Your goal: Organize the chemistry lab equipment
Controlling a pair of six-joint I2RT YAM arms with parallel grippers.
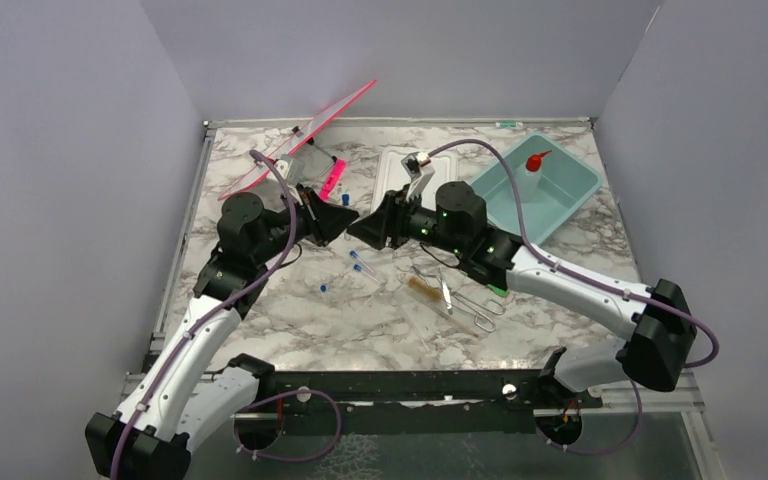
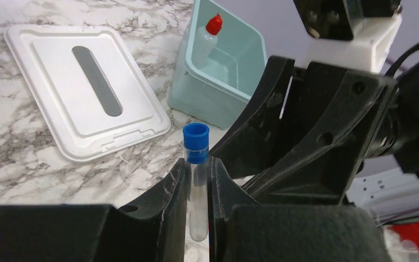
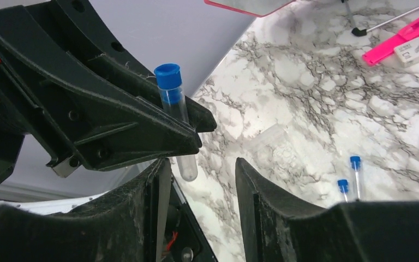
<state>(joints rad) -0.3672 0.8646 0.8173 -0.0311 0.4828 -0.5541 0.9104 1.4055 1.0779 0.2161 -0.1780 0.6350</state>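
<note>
Left wrist view: blue-capped tube [image 2: 196, 143] pinched upright at frame centre by left gripper [image 2: 197, 173], cap left clear; right gripper [image 3: 202, 164] spread, handover judged likely.

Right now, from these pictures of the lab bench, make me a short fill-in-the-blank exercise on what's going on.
1. The left gripper is shut on a clear tube with a ____ cap.
2. The right gripper is ____ and holds nothing.
3. Inside the teal tub sits a white squeeze bottle with a ____ nozzle.

Missing words: blue; open; red
</note>
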